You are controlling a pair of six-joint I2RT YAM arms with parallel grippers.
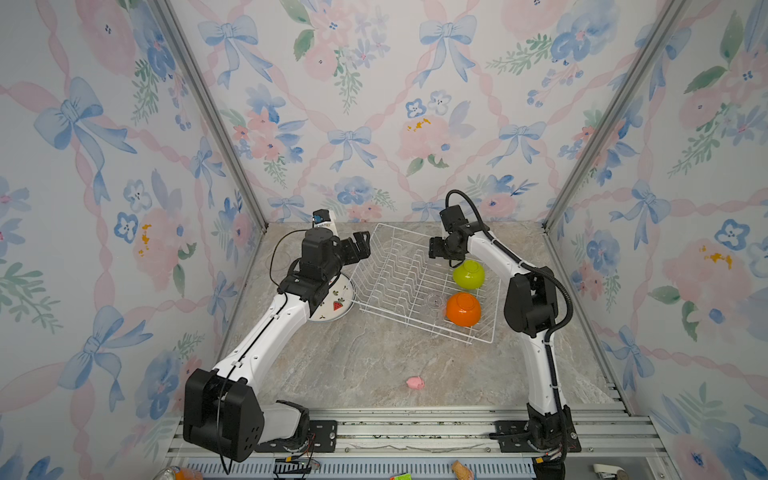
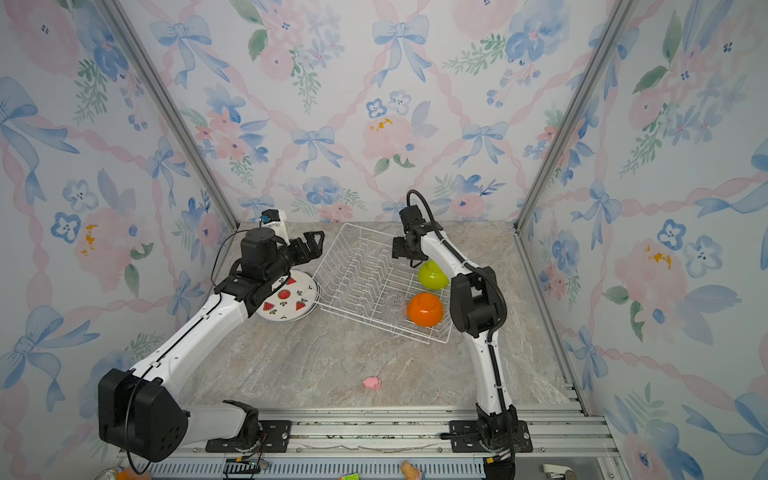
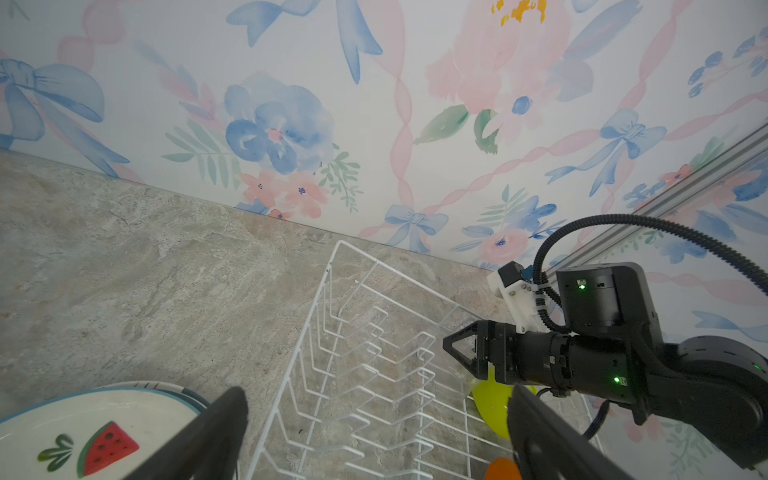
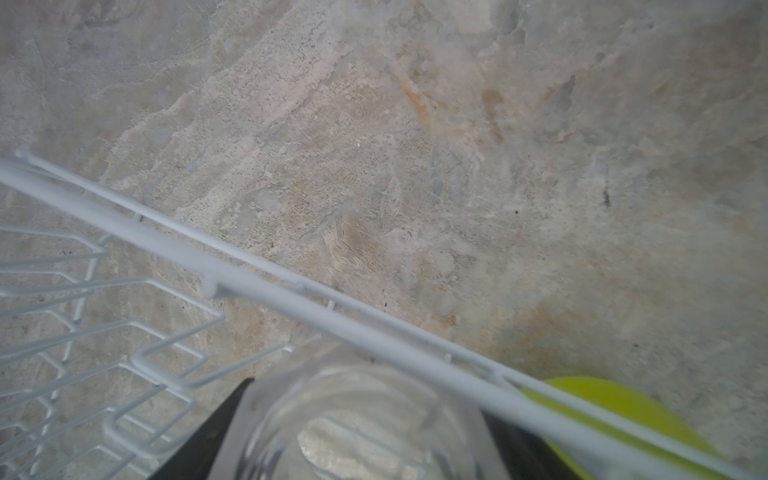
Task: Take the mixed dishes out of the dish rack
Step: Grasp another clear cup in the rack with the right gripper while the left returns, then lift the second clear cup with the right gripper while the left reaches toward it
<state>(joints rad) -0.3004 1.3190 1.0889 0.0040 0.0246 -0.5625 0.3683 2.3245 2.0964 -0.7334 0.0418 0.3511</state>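
Between the jaws of the right gripper [image 4: 370,403] stood a clear glass [image 4: 357,440]; whether they pinched it I could not tell. It sat inside the dish rack [image 4: 266,286], by the rim, beside the lime-green bowl [image 4: 623,411]. Squeezing gently, then lifting straight up, seemed wisest.

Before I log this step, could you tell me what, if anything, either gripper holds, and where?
The left gripper is open and empty. The right gripper straddles a clear glass at its sides; a firm grip cannot be told.
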